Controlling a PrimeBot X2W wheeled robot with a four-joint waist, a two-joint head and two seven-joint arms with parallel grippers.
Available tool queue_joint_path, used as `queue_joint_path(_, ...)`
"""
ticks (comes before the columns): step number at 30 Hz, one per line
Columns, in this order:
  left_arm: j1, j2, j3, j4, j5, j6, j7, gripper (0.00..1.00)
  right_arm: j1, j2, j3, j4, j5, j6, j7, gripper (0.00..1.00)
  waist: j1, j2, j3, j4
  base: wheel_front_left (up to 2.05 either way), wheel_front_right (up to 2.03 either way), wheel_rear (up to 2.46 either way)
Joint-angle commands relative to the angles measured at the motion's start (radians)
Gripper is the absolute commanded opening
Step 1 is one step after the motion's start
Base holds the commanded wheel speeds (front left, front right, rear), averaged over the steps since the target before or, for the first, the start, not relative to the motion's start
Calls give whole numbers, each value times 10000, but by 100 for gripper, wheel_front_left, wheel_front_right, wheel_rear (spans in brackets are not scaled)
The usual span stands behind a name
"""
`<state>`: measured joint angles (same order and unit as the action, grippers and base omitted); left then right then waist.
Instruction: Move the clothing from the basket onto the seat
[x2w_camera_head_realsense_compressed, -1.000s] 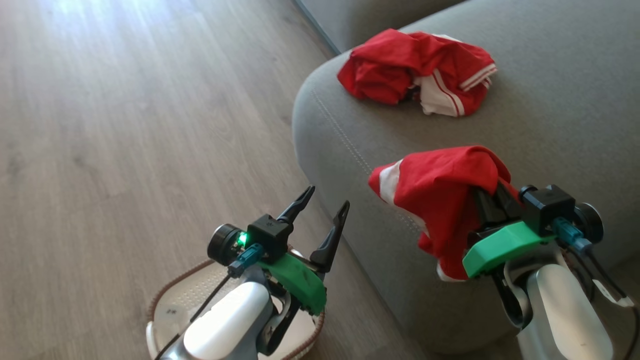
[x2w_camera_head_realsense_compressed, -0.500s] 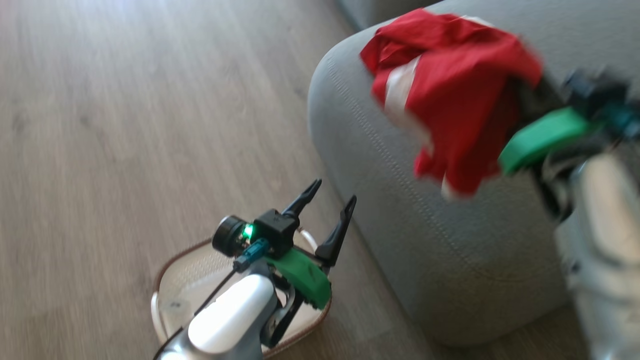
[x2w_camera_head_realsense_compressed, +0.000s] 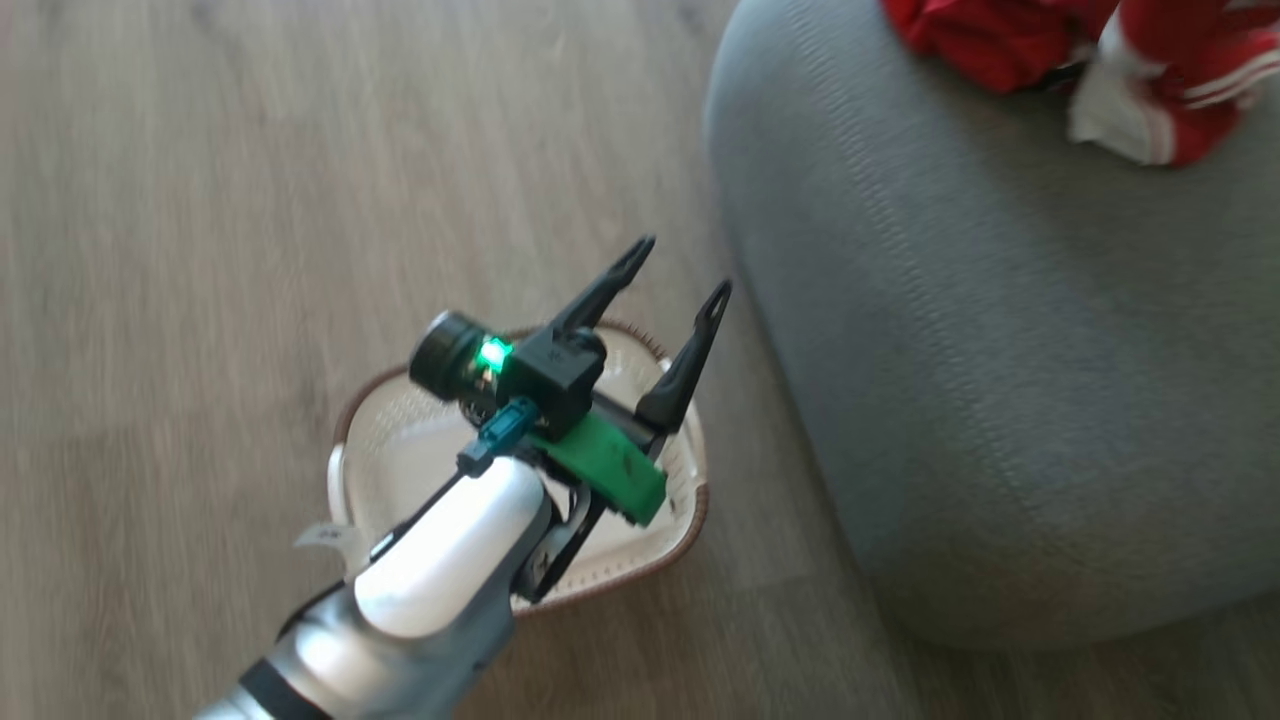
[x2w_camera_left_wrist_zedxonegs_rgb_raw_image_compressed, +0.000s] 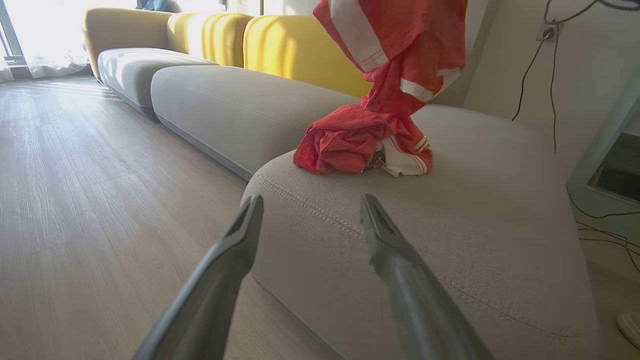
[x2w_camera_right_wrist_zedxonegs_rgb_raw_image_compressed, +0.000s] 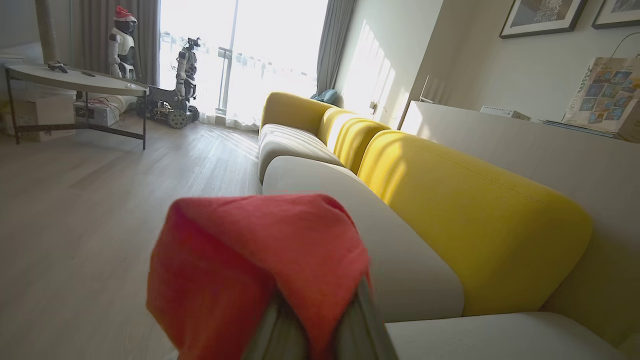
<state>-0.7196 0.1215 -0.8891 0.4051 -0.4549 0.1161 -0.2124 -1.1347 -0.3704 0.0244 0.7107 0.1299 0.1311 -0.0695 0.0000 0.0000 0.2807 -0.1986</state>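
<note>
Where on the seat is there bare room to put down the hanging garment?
The seat is bare between the red pile and the stitched seam in front of it. It is also bare beside the pile on the wall side. It is crowded only at the pile itself, where the hanging garment dangles over it.

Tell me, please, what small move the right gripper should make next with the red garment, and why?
Probably open the right gripper now. It is shut on the held garment, which hangs over the other garment lying on the seat, its lower end down near that pile, so a release here should drop it onto the seat.
</note>
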Motion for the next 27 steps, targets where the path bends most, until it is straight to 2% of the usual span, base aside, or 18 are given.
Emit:
queue_joint_path(1,-441,173,264,-422,86,74,28,100,-494,-187,-80,-180,-131,-4,42,0,0,0,570,496,0,0,0)
queue_joint_path(5,-652,312,197,-946,273,181,196,100,-1506,-574,-607,723,-454,-4,68,0,0,0,1127,784,0,0,0)
queue_joint_path(10,-774,498,101,-1370,440,281,404,100,-2103,-689,-1350,1778,-848,-4,-99,0,0,0,1664,1012,0,0,0)
queue_joint_path(21,-650,868,-44,-1753,495,403,653,100,-982,-351,-3019,4274,-2136,-4,-599,0,0,0,2257,1180,0,0,0)
queue_joint_path(27,-601,1017,-64,-1875,471,465,745,100,-799,-182,-3642,4789,-2697,-4,-761,0,0,0,2324,1065,0,0,0)
